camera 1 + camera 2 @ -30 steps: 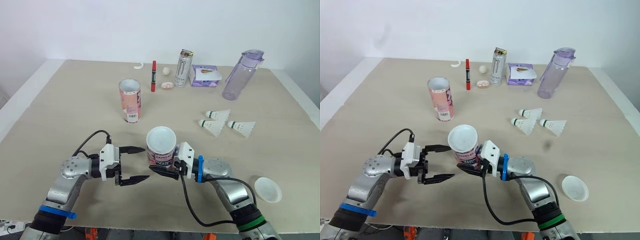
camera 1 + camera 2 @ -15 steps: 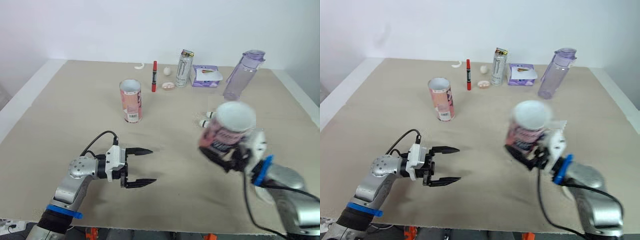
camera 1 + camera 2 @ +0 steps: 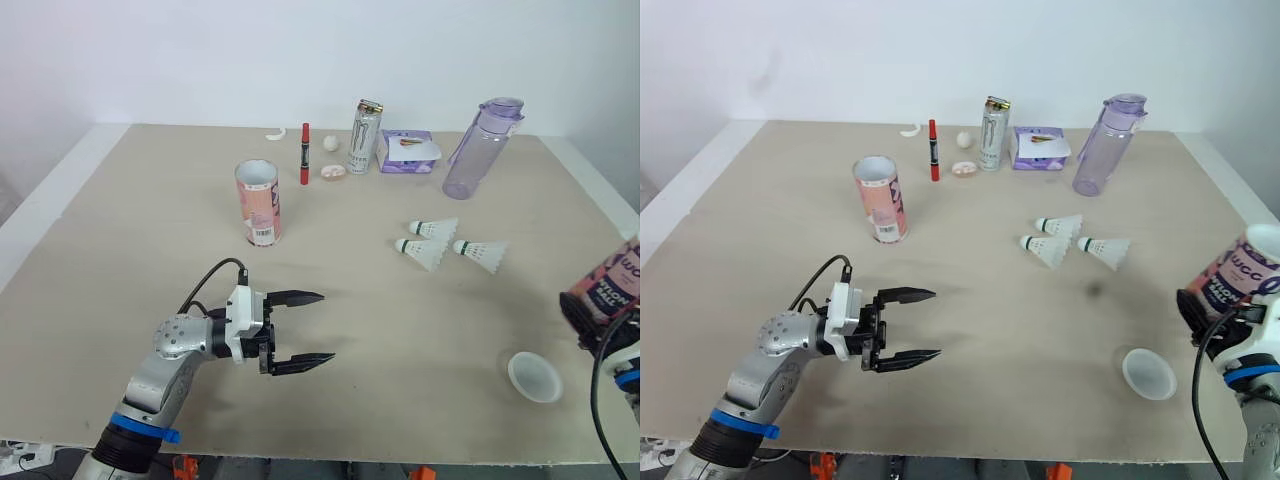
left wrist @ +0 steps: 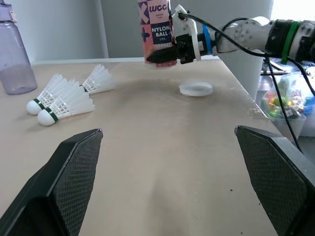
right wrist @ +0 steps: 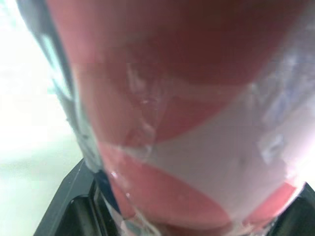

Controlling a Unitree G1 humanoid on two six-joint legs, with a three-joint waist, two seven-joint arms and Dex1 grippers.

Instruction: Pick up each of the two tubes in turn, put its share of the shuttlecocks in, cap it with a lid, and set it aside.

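My right gripper (image 3: 1212, 312) is shut on a pink printed tube (image 3: 1243, 270), held tilted above the table's far right edge; the same tube (image 5: 197, 123) sits close between its fingers in the right wrist view. A second pink tube (image 3: 260, 203) stands upright at the left middle, mouth open. Three white shuttlecocks (image 3: 440, 245) lie in a cluster right of centre. One white lid (image 3: 534, 376) rests near the front right, just left of the held tube. In front of centre my left gripper (image 3: 328, 326) hovers low over the table, open and holding nothing.
Along the back stand a drinks can (image 3: 367, 136), a purple water bottle (image 3: 480, 150), a purple packet (image 3: 410, 151) and a red marker (image 3: 305, 153), with small white and pink bits beside them. The table's right edge (image 3: 600, 200) runs close to the held tube.
My right arm has swung the tube from the table's centre to the far right edge. The left gripper has drifted slightly right and stays open.
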